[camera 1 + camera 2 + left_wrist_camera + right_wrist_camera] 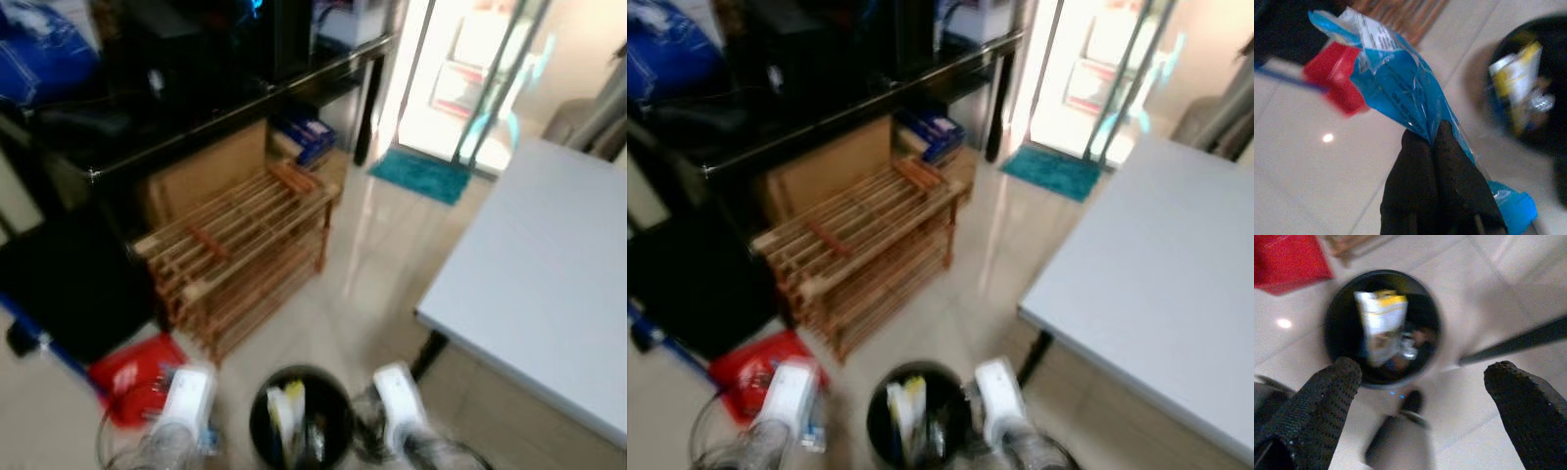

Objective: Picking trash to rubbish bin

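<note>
The left tool [1432, 147] pinches a blue plastic wrapper [1396, 83]; the right tool [1425, 396] hangs with fingers spread above the black rubbish bin [1339, 338], which already holds a yellow-and-white packet [1381, 318]. The wrapper should probably be carried over the bin's mouth before release. The wooden rack [235, 255] and grey worktop [549, 274] flank open floor.
</note>
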Robot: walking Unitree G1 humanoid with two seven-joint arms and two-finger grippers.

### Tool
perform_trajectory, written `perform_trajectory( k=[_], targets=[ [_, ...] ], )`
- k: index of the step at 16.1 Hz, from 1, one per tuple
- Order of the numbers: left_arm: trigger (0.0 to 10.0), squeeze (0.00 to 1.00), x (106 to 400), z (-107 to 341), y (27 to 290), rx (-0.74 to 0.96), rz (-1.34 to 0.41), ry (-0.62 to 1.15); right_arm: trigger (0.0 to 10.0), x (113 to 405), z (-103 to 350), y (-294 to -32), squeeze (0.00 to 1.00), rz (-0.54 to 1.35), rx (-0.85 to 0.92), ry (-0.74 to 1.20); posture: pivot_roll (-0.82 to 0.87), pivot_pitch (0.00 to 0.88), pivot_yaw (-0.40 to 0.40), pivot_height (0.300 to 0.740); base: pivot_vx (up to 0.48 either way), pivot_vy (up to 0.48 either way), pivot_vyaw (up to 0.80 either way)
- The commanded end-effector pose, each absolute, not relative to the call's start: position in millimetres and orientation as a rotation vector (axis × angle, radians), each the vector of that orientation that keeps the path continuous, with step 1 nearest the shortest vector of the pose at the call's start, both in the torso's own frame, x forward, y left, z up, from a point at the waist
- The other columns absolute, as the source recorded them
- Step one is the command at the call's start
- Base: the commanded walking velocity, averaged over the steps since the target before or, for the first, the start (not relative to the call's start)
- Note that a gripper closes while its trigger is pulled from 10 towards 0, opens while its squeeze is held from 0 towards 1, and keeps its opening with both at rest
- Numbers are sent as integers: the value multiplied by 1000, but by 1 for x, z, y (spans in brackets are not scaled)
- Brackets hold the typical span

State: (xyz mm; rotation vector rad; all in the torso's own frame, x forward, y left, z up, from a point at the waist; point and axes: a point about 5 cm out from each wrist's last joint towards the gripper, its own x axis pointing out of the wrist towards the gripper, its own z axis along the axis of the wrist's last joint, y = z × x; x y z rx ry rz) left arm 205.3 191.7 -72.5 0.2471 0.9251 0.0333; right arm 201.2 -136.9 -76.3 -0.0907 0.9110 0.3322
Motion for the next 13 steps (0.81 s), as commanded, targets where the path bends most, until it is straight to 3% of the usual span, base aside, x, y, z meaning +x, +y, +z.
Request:
perform_trajectory(
  k=[1, 7, 13],
  targets=[
    [10000, 0, 206, -70, 202, 261, 47, 916, 10000, 205, -74, -129, 0, 353, -88, 893, 34, 34, -52, 740, 398, 0, 0],
    [10000, 0, 214, -66, 196, 198, -7, 876, 10000, 209, -71, -130, 0, 374, -106, 887, 33, 42, -54, 740, 0, 0, 0],
    [10000, 0, 239, -52, 158, 75, -285, 806, 10000, 228, -57, -120, 0, 569, -92, 853, 15, 53, -58, 740, 0, 0, 0]
  ],
)
